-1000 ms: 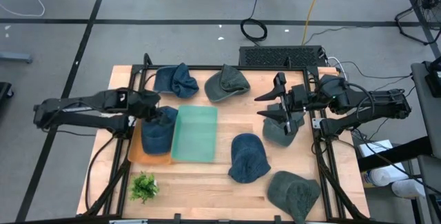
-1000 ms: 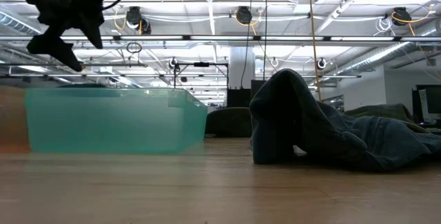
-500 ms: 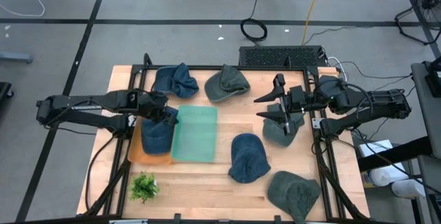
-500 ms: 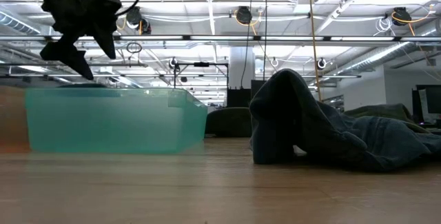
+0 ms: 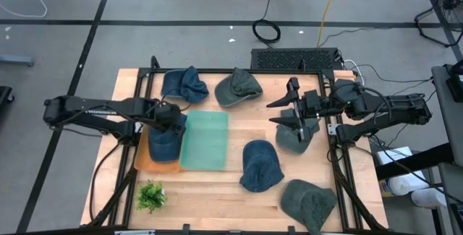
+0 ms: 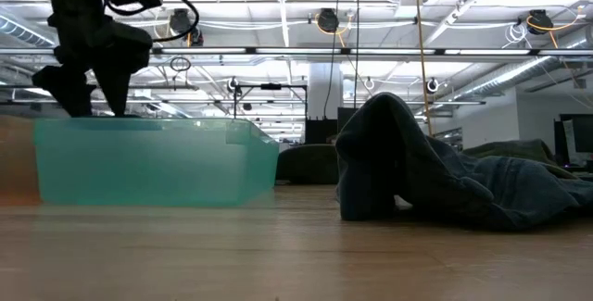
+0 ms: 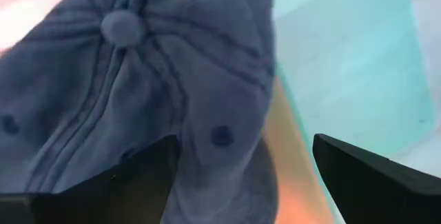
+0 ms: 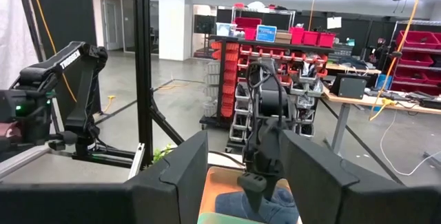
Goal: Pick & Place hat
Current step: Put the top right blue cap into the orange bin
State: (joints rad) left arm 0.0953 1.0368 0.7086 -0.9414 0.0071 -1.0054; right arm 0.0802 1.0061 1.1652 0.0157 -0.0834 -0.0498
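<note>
Over the table's left side — left gripper [image 5: 171, 116] hanging open above a blue hat [image 5: 165, 141].
One hat is lying in the orange bin [image 5: 142, 161]; right gripper [image 5: 291, 112] is waiting, empty, half-open, with five hats remaining.

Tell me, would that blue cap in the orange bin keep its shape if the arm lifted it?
Probably not. The blue cap looks like soft washed cloth with creases along its seams, so its crown would likely sag. It seems light for its size. The cloth should not slip much. The left gripper hangs open above it, over the orange bin.
</note>
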